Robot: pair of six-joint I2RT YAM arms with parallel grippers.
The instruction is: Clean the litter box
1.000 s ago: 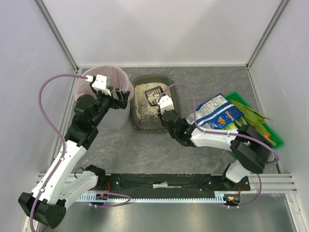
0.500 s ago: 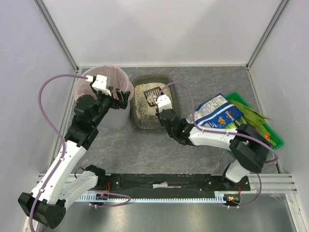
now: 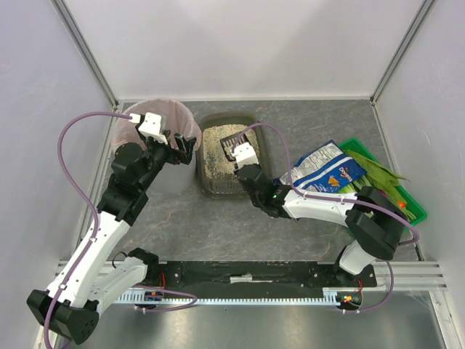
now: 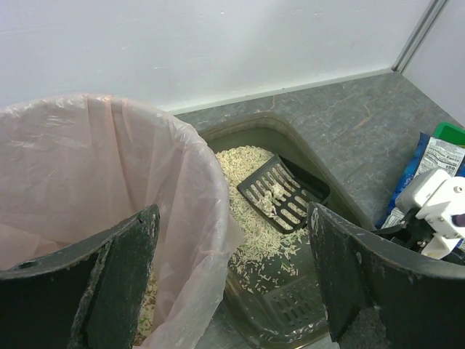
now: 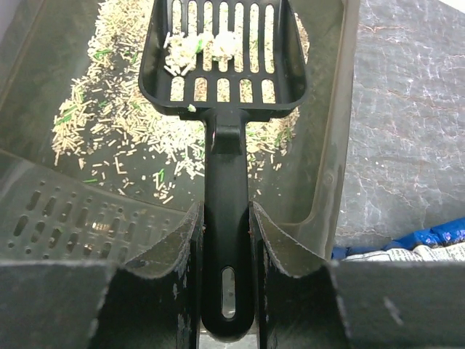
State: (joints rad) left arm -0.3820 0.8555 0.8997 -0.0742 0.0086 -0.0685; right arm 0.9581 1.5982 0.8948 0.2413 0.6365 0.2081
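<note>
The right gripper (image 5: 225, 218) is clamped narrow on the handle of the black scoop (image 5: 221, 54). The scoop's long axis runs straight away from the gripper, and its slotted head carries pale clumps (image 5: 200, 45) above the litter box (image 3: 218, 189), which sits near the worktop's far edge. The pink-lined bin (image 4: 196, 167) stands just left of the box. The left gripper (image 4: 232, 225) hangs over its rim, wide and empty. The load likely has to swing left.

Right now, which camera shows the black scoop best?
The right wrist view: the scoop fills it, slots and pale clumps clear, handle clamped between the fingers. The left wrist view shows it smaller, over the litter box. The top view shows just a small dark shape.
</note>
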